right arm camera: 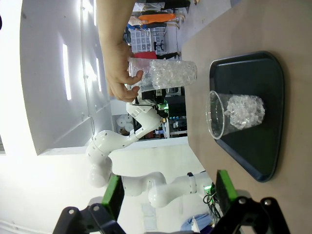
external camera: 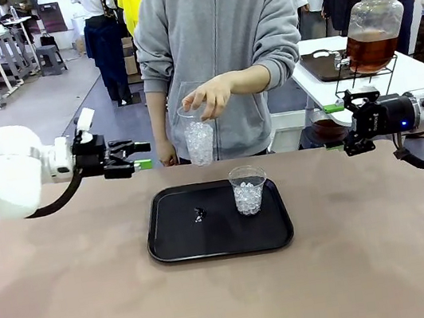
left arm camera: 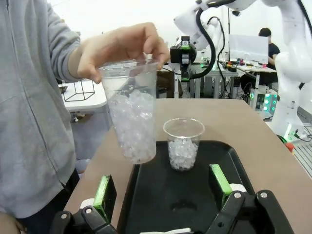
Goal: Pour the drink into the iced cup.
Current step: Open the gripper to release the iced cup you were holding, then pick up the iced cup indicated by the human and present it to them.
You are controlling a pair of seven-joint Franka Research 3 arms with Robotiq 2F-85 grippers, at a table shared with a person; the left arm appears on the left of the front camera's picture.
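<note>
Front view: before pouring, with left pincer [external camera: 144, 155] and right pincer [external camera: 344, 123] wide, empty. Next, probably: fetch translucent amber-brown drink [external camera: 371, 51], tilt over clear ice-filled plastic cup [external camera: 249, 192] on black tray [external camera: 184, 236].

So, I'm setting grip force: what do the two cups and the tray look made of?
Held cup and standing cup: likely thin clear plastic, glossy; ice shows through the walls. Tray: probably black plastic, semi-matte with soft reflections.
</note>
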